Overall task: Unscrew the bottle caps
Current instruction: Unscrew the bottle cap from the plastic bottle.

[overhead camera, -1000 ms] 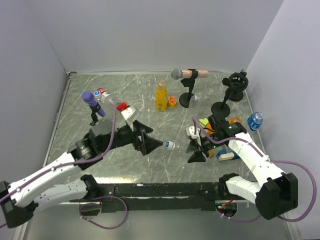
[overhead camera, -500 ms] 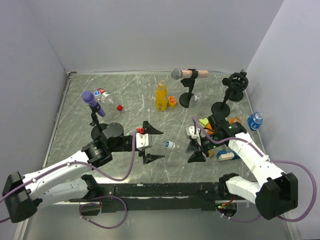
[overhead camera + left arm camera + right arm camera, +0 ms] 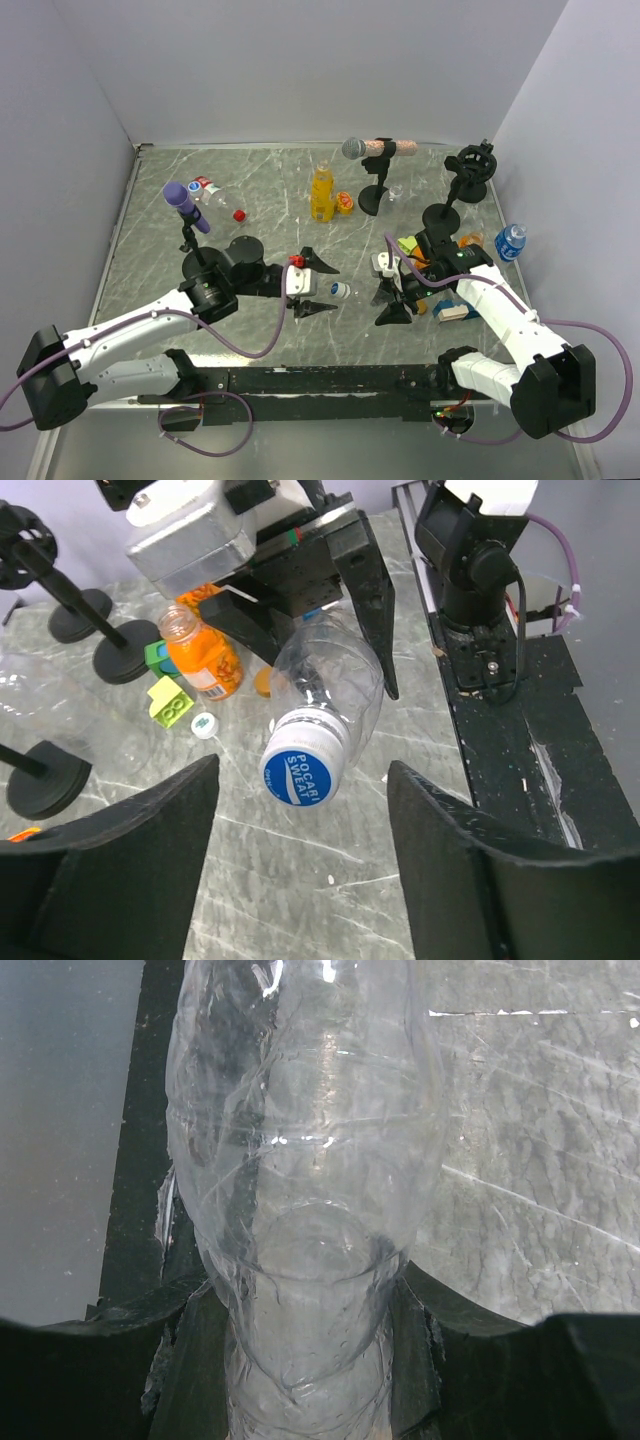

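A clear bottle (image 3: 310, 1190) lies level above the table, and my right gripper (image 3: 305, 1360) is shut on its body. Its blue-and-white cap (image 3: 305, 763) points straight at my left gripper (image 3: 300, 825). That gripper is open, one finger on each side of the cap (image 3: 339, 290) with a gap on both sides and nothing touching. From above, the left gripper (image 3: 322, 286) and the right gripper (image 3: 393, 292) face each other along the bottle (image 3: 365, 284). A yellow-orange juice bottle (image 3: 321, 193) stands uncapped at the back. Back left lies a red-capped clear bottle (image 3: 215, 196).
Four microphone stands: purple (image 3: 186, 209) at left, grey-headed (image 3: 372, 160) at back centre, two black (image 3: 466, 170) at back right. A small blue-labelled bottle (image 3: 511, 242) lies by the right wall. Coloured blocks (image 3: 170, 702) and a small white cap (image 3: 203, 724) sit near the juice bottle (image 3: 201, 658).
My left arm has turned and moved slightly closer to the blue cap, and its jaws have narrowed around it. The right arm and its bottle have not moved.
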